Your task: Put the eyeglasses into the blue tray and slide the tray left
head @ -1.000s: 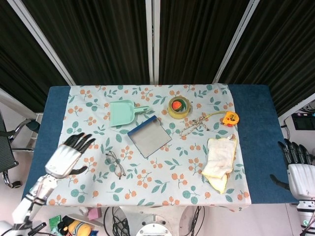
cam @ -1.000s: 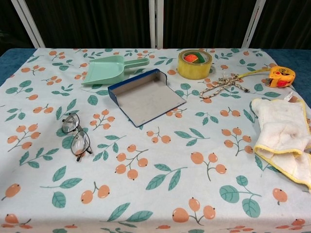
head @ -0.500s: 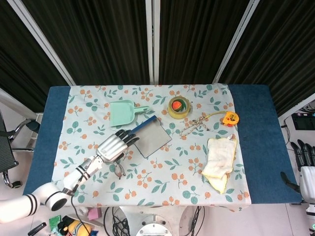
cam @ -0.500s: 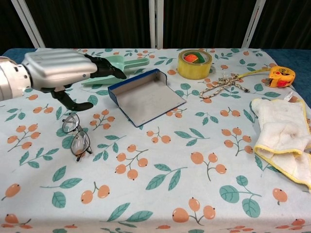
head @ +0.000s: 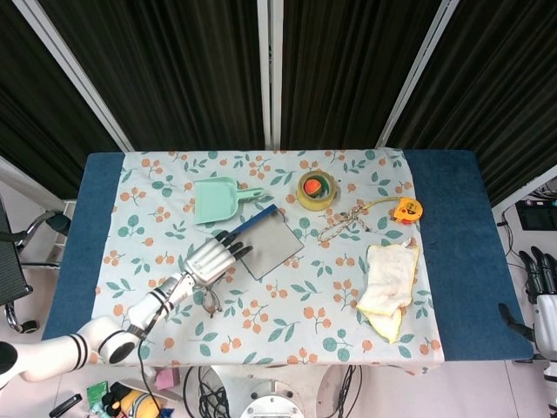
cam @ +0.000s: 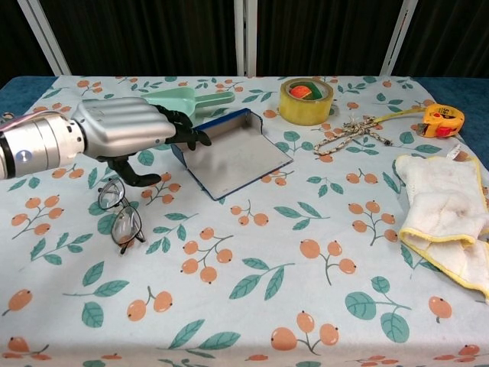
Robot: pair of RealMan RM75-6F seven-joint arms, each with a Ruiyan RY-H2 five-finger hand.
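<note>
The eyeglasses lie folded on the flowered cloth at the left, seen also in the head view as eyeglasses. My left hand hovers just above and behind them, fingers spread and holding nothing; in the head view the left hand reaches toward the near-left edge of the blue tray. The blue tray sits empty in the middle, its grey floor bare. My right hand hangs beyond the table's right edge, fingers extended, holding nothing.
A green dustpan lies behind the left hand. A tape roll, a chain and an orange tape measure sit at the back right. A white cloth lies at the right.
My left hand has moved a little right and lower, closer to the tray's left edge and the eyeglasses. The right hand has barely shifted. The objects stay put.
</note>
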